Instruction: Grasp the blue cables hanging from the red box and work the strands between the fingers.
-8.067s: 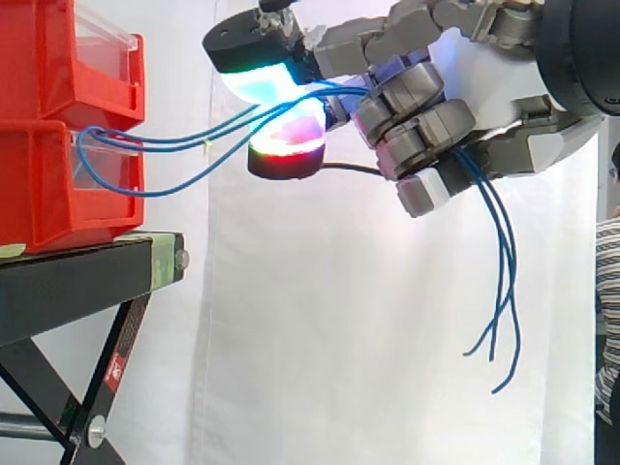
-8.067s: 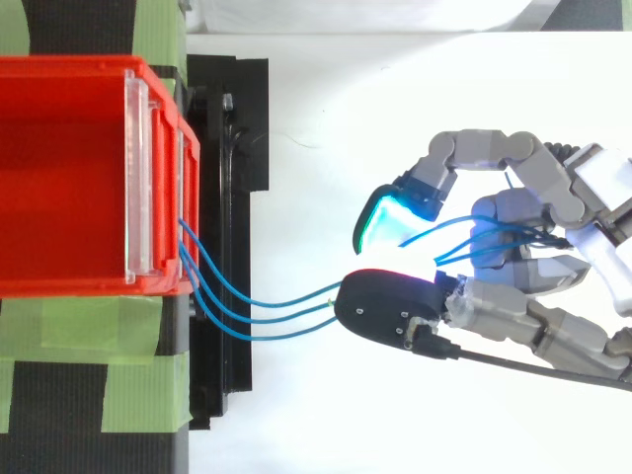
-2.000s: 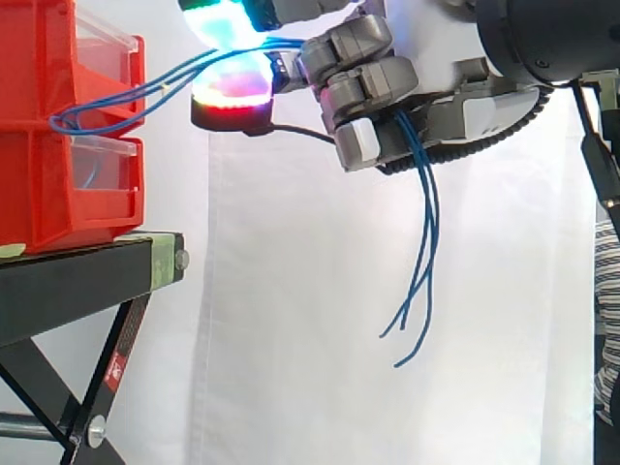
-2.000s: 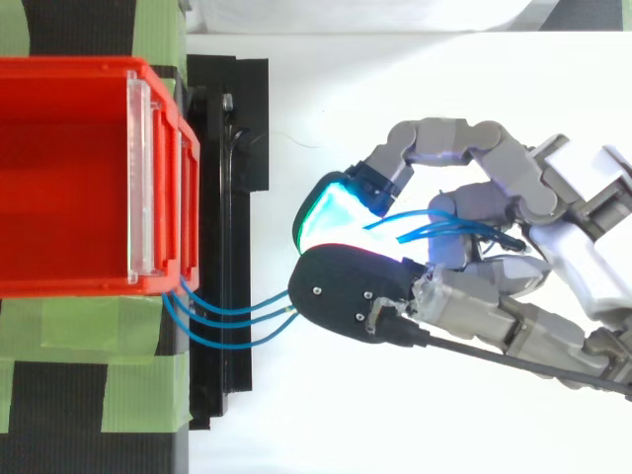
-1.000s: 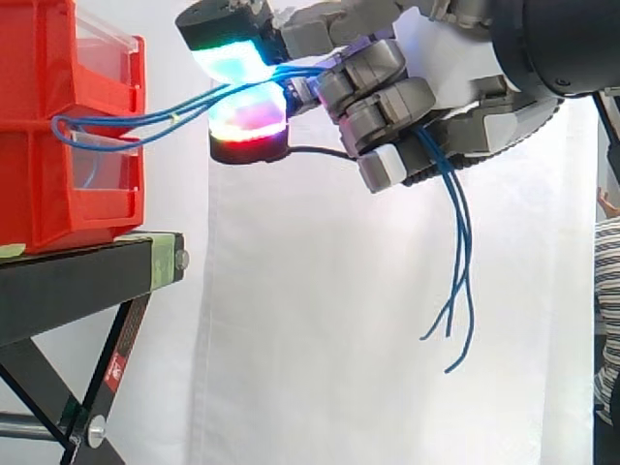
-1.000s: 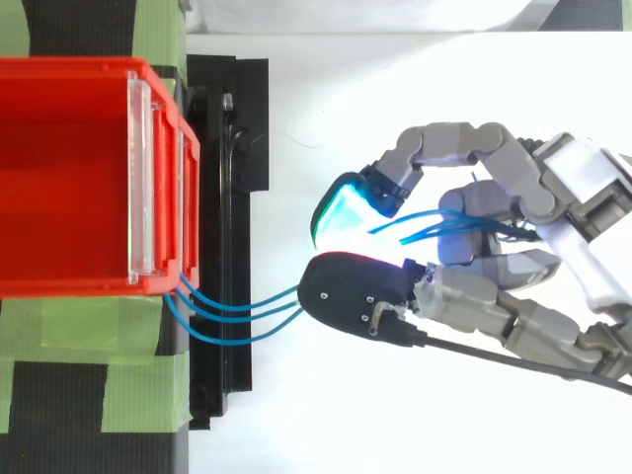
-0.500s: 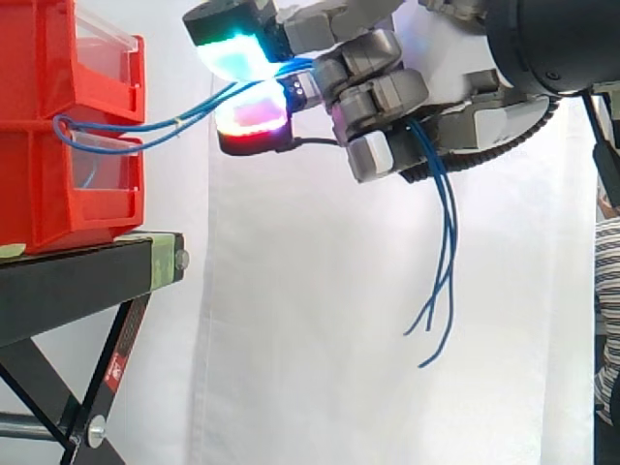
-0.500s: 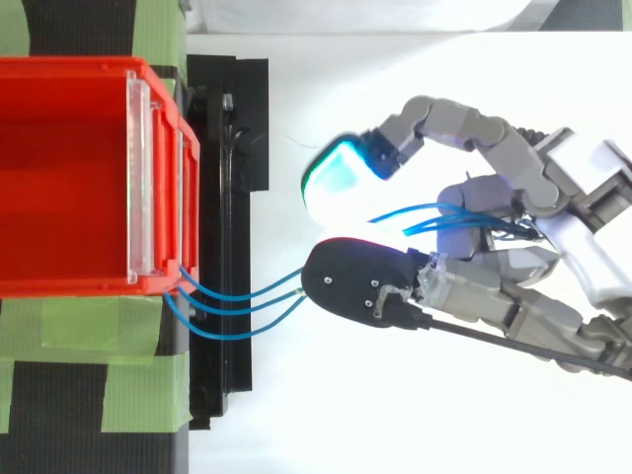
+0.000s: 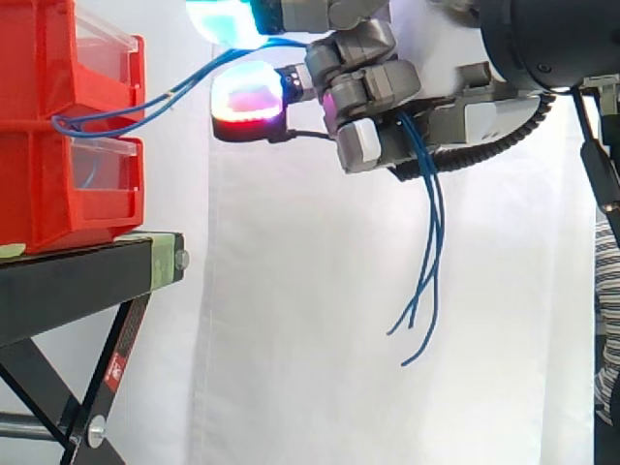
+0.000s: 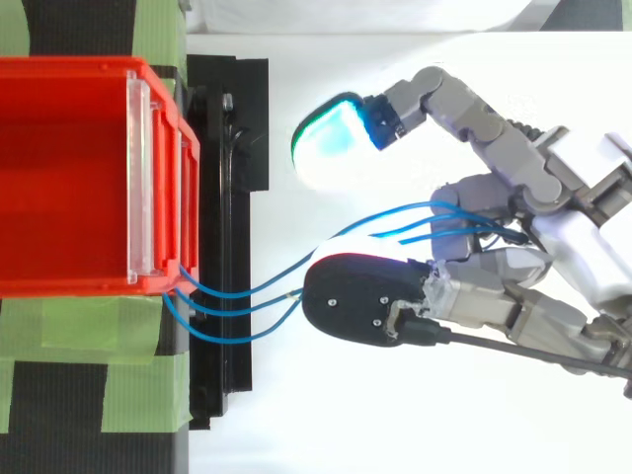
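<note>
Your hand (image 10: 583, 252), beside the red box (image 10: 59, 178), has curled fingers (image 9: 373, 92) clamped round the blue cables (image 9: 436, 218) from that box, its glowing pads (image 10: 331, 138) spread apart.

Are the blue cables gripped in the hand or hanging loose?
Gripped: the hand's curled fingers close round the blue cables, whose ends dangle below.

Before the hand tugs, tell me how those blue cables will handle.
Probably floppy: the blue cables droop at their free ends below the hand. Likely light: the thin strands span from the red box with little sag. Smooth-looking, they may slide in its grip.
</note>
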`<control>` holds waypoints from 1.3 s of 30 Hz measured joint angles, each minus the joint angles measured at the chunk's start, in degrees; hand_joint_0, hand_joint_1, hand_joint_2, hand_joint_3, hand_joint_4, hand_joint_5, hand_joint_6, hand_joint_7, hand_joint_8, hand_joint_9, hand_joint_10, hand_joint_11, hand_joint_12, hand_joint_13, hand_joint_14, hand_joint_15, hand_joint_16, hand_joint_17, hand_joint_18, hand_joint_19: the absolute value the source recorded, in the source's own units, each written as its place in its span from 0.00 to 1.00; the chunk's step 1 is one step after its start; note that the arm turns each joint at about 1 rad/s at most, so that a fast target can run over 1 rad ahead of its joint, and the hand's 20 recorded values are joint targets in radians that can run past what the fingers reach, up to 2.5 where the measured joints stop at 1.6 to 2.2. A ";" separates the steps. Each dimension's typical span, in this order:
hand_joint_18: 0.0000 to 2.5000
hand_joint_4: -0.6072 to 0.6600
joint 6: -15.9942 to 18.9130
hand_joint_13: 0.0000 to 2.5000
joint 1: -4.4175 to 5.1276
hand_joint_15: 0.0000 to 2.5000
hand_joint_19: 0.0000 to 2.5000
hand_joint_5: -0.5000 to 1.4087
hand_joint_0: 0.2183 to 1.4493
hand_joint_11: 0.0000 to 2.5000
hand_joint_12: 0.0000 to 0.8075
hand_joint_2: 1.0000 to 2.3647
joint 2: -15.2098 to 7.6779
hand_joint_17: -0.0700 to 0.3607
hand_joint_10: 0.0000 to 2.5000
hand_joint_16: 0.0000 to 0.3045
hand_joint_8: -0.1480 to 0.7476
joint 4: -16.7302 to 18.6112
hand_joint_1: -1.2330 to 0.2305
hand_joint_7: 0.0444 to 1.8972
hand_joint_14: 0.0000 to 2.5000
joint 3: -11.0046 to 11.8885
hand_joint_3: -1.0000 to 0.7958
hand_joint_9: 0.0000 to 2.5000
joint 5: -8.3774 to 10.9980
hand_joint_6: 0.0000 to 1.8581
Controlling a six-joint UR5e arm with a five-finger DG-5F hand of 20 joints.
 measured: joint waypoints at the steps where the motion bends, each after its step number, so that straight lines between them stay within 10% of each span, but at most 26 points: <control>1: 0.58 0.68 -0.03 0.43 0.01 0.66 0.47 0.23 0.66 1.00 0.52 0.02 0.00 0.40 1.00 0.15 0.59 -0.01 0.40 0.62 1.00 0.00 0.31 0.39 -0.01 0.22; 12: 0.58 0.70 -2.10 0.43 0.21 0.66 0.47 0.15 0.64 1.00 0.52 0.02 -0.01 0.40 1.00 0.15 0.59 -2.25 0.43 0.50 1.00 -0.02 0.29 0.39 -1.07 0.64; 30: 0.58 0.68 -5.69 0.43 0.60 0.66 0.47 0.20 0.71 1.00 0.52 0.01 0.00 0.40 1.00 0.15 0.59 -0.38 0.46 0.52 1.00 -0.01 0.55 0.39 -1.81 0.66; 39: 0.58 0.69 -7.03 0.43 0.61 0.66 0.47 0.20 0.51 1.00 0.52 0.01 0.00 0.40 1.00 0.15 0.59 0.42 0.44 0.57 1.00 0.00 0.26 0.39 -1.82 0.50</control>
